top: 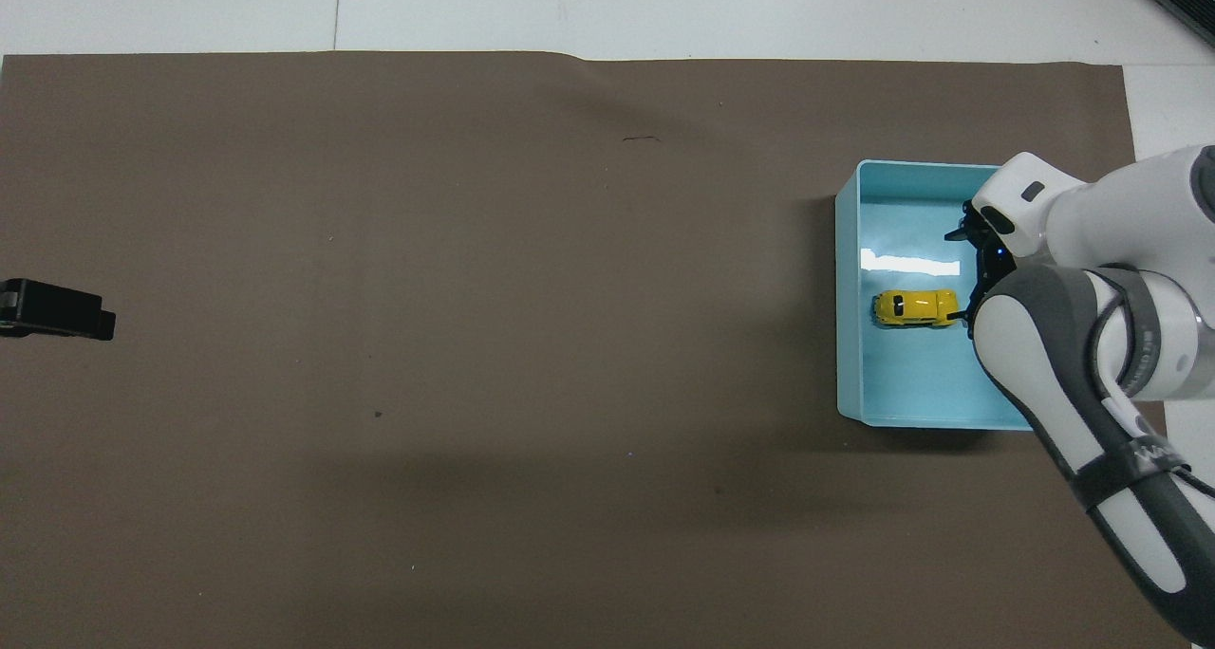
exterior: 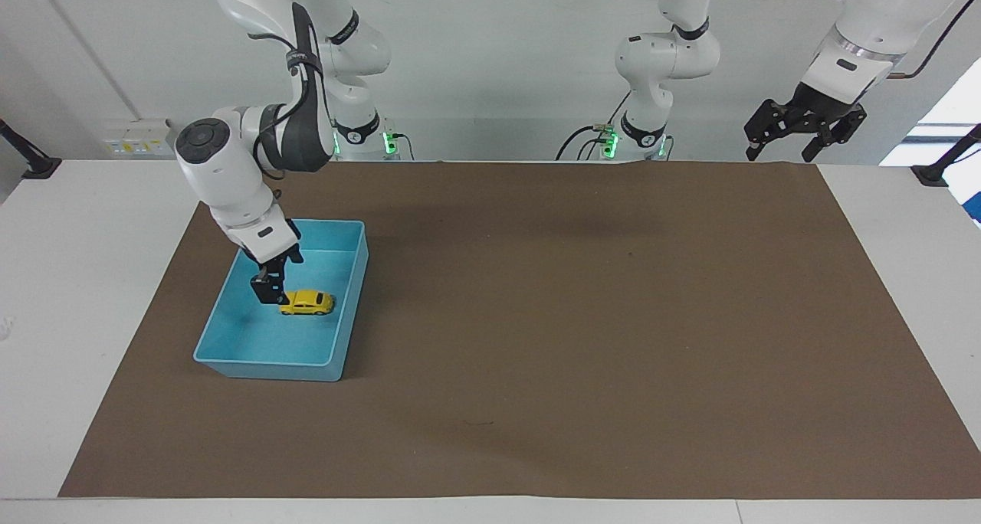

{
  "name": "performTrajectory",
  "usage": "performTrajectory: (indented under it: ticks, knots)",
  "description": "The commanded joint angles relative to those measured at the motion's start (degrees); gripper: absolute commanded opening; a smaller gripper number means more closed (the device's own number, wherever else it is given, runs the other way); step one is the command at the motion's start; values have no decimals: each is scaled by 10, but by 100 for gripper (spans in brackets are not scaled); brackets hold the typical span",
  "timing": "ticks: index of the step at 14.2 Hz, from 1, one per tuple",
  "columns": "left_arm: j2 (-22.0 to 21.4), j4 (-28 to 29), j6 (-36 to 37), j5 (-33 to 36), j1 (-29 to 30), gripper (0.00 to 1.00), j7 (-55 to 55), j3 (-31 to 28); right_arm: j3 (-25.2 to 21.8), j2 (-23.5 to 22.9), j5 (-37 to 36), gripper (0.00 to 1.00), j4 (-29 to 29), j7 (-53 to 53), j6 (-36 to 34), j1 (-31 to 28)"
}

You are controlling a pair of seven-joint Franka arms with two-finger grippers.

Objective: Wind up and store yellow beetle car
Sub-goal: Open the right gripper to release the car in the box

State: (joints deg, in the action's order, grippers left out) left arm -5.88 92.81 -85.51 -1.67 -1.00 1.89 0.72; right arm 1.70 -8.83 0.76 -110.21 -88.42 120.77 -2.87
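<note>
Yellow beetle car is sitting on its wheels on the floor of the light blue bin, at the right arm's end of the brown mat. Right gripper is hanging over the bin just beside the car, partly hidden by its own arm. Left gripper is showing only as a black tip at the mat's other end.

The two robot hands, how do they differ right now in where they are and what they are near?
The right hand hangs above the blue bin, beside the yellow beetle car; the left hand is raised near the edge of the brown mat at the left arm's end, with nothing near it. The right arm is bent down over the bin; the left arm waits, drawn up. Both hands are open and hold nothing.
</note>
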Motion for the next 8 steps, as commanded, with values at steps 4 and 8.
performTrajectory:
  ticks: [4, 8]
  knots:
    - [-12, 8, 8, 5, 5, 100, -6, 4, 9, 15, 6, 100, 69, 45, -86, 0]
    - [-12, 8, 8, 5, 6, 100, -6, 4, 10, 44, 6, 100, 73, 82, -114, -1]
